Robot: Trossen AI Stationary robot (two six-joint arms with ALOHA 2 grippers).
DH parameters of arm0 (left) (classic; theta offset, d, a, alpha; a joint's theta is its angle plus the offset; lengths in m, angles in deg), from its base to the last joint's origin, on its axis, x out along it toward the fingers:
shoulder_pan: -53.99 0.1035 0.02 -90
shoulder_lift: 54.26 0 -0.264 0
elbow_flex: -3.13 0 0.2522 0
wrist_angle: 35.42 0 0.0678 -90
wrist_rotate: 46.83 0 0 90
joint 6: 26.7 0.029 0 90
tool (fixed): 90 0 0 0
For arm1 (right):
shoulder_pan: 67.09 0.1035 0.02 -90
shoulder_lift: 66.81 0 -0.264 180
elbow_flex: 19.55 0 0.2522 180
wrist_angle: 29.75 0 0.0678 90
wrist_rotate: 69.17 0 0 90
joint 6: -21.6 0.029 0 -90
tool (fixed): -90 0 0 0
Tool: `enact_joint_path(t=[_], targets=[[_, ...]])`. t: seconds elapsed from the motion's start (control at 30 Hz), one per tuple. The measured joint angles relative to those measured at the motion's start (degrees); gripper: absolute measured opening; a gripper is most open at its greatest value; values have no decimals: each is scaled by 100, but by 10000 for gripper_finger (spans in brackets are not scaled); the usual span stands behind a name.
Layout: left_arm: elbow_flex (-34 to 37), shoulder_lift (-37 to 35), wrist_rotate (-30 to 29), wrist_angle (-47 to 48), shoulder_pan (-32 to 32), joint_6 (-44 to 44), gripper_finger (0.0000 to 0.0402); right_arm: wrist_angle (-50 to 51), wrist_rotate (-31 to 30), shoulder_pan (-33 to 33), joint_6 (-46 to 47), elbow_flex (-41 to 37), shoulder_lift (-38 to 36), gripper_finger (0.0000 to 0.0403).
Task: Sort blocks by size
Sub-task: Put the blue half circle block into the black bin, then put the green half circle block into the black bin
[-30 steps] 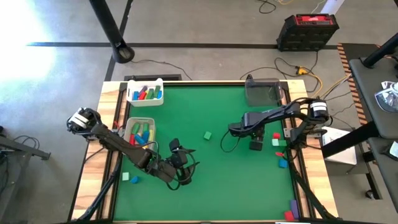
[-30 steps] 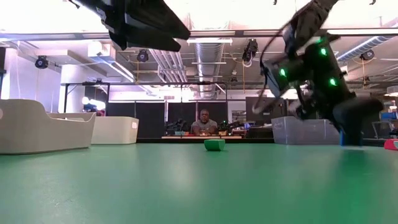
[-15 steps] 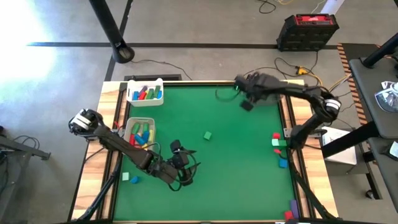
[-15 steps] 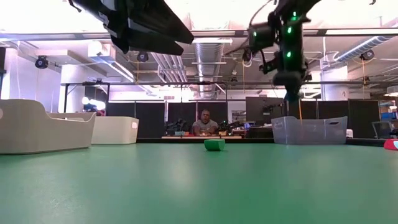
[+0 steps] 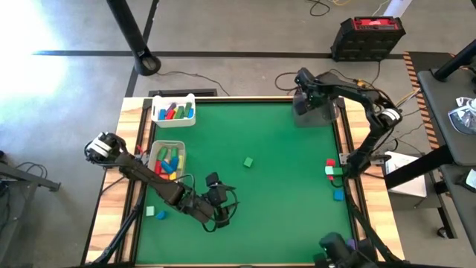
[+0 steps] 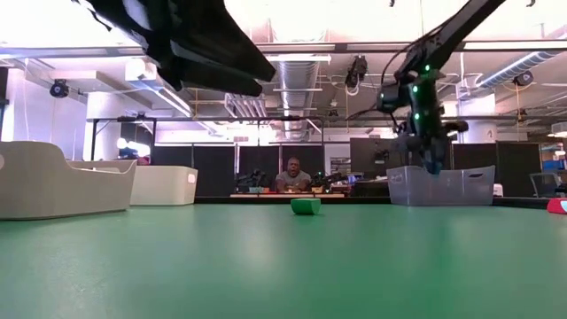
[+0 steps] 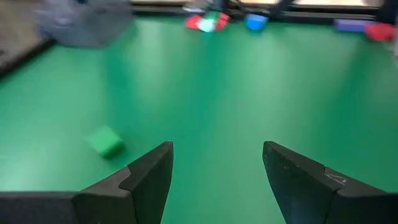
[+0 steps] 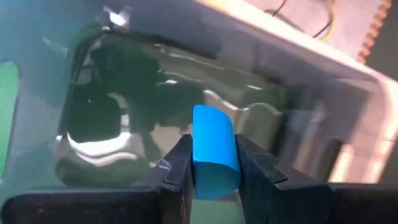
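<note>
Blue block (image 8: 214, 149) pinched in right tool (image 8: 214, 171) | over clear bin (image 5: 315, 112) | left tool (image 7: 214, 180) wide apart, empty

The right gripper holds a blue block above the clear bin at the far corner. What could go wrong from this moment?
1. The right gripper pinches only the lower part of the blue block, so the block may slip or tilt before release.
2. The gripper hangs above the clear bin near its wall; a drop from this height might bounce the block out or off the table edge.
3. The left gripper, open and well above the mat, waits near the green cube and could nudge it if it comes down.
</note>
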Motion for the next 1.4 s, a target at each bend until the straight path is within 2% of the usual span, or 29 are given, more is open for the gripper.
enact_joint_path(t=[0.1, 0.27, 0.4, 0.5, 0.7, 0.8, 1.0, 1.17, 1.27, 1.4], targets=[[0, 0, 222, -70, -116, -39, 233, -124, 233, -107, 64, -2, 262, 81], [1, 154, 162, -408, -437, -86, 233, -293, 682, -223, 143, -4, 739, 81], [0, 277, 86, -758, -578, 270, 233, -417, 987, -246, 78, 24, 990, 83], [-8, 280, 23, -779, -587, 123, 233, -382, 1010, -243, 156, 45, 993, 101], [-35, 369, -91, -890, -710, -707, 233, -182, 500, -226, 279, 243, 424, 177], [-33, 532, -229, -1038, -801, -630, 233, 25, 296, -221, 237, 378, 69, 212], [-145, 623, -243, -1039, -847, -500, 233, 150, 348, 91, 245, 466, -837, 258], [-186, 623, -250, -1042, -860, -407, 233, 321, 485, 1093, 634, 220, -1592, 269], [-184, 623, -260, -1033, -866, -402, 233, 146, 500, 2192, 945, -150, -2001, 272], [-168, 623, -278, -1016, -876, -337, 233, -752, 486, 3854, 1484, -787, -2289, 279]])
